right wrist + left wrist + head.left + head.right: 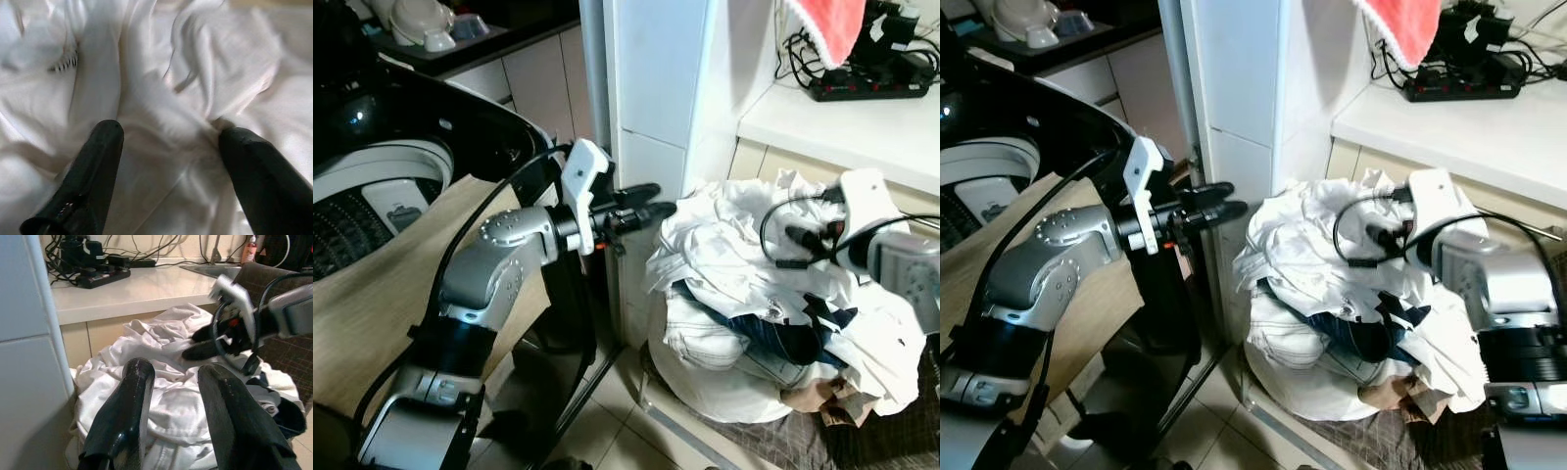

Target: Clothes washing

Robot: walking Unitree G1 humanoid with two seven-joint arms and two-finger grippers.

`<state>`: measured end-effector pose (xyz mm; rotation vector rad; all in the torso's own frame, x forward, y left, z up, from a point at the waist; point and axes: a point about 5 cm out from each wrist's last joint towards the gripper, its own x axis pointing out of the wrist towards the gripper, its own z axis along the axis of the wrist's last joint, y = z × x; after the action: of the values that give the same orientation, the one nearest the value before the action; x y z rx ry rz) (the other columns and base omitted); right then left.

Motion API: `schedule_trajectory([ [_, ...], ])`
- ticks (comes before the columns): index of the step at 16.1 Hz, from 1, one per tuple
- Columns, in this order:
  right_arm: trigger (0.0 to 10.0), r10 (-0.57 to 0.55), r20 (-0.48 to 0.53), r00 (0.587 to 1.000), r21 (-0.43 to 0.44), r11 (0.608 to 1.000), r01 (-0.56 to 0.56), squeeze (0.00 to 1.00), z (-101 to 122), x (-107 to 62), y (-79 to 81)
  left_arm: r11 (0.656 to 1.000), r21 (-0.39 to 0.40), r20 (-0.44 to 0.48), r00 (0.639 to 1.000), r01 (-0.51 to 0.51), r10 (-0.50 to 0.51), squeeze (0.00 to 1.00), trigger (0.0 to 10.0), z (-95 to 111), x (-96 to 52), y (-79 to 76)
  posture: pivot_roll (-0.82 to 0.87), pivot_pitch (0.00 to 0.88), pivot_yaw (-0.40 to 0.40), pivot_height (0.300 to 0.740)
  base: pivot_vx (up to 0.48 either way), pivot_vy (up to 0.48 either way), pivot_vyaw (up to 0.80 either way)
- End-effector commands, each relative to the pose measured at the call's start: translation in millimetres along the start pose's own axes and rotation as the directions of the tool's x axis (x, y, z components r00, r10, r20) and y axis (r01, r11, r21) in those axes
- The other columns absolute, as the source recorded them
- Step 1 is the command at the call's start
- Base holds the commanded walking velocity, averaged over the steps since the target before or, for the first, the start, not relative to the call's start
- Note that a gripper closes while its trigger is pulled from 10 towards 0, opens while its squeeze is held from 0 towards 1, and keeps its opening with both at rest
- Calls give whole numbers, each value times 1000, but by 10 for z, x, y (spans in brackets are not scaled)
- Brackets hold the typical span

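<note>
Heap of crumpled white cloth garments point(744, 264), with a dark blue denim piece point(773, 338) tucked into its lower middle, sits at centre-right of the head views, piled over a container that the laundry hides; what kind cannot be told. It stands on a brown checked cloth against the white cabinet column point(661, 88).

Right gripper point(166, 142): black fingers spread wide, tips pressed against a fold of white fabric at the top of the heap, nothing pinched between them yet. Right wrist view is soft and blurred, so which garment is under the tips is unclear.

Left gripper point(651, 211): held level at centre frame, tips just beside the heap's left edge. Left wrist view shows its two fingers point(122, 416) parted with nothing between them.

Top-loading washing machine with open dark lid point(372, 196) at the left edge; drum partly cut off by the frame, and no clothing can be made out inside it.

Progress, judged: early. The heap looks whole and no item is lifted. Left to do: grasp, carry to the drum, repeat.

Periphery: black power strip with tangled cables point(871, 83) on the white counter, upper right; red cloth point(827, 24) hanging at the top edge, cut off.
</note>
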<state>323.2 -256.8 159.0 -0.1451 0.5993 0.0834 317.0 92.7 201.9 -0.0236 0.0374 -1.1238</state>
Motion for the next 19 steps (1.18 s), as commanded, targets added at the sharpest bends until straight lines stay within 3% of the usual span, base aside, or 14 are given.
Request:
schedule_trajectory([
  [1, 10000, 16, -16, 1000, -16, 1000, -17, 169, -17, 56, 37, 1000, -4, -11, 1000, 25, -25, 0, 10000, -6, -12, -71, -158, 0, 62, 740, 0, 0, 0],
  [2, 10000, 34, -42, 999, -6, 999, -34, 0, -65, 85, 59, 999, -5, -15, 999, 37, -37, 0, 10000, -19, -15, -109, -158, 0, 62, 740, 0, 0, 0],
  [3, 10000, 36, -52, 998, -5, 999, -36, 0, -80, 98, 60, 999, -6, -16, 999, 38, -38, 0, 10000, -22, -17, -123, -152, 0, 57, 740, 0, 0, 0],
  [4, 3765, 44, -61, 997, 9, 999, -44, 0, -95, 113, 62, 999, -9, -16, 999, 36, -36, 0, 10000, -23, -20, -134, -152, 0, 57, 740, 0, 0, 0],
  [5, 0, 51, -62, 997, 12, 999, -50, 0, -95, 125, 61, 999, -13, -17, 999, 32, -32, 0, 10000, -19, -26, -143, -148, 0, 54, 740, 0, 0, 0],
  [19, 0, 110, -40, 993, 9, 994, -109, 0, -44, 131, 80, 999, -27, -41, 998, 42, -43, 0, 10000, -2, -34, -192, -150, 0, 62, 740, 0, 0, 0],
])
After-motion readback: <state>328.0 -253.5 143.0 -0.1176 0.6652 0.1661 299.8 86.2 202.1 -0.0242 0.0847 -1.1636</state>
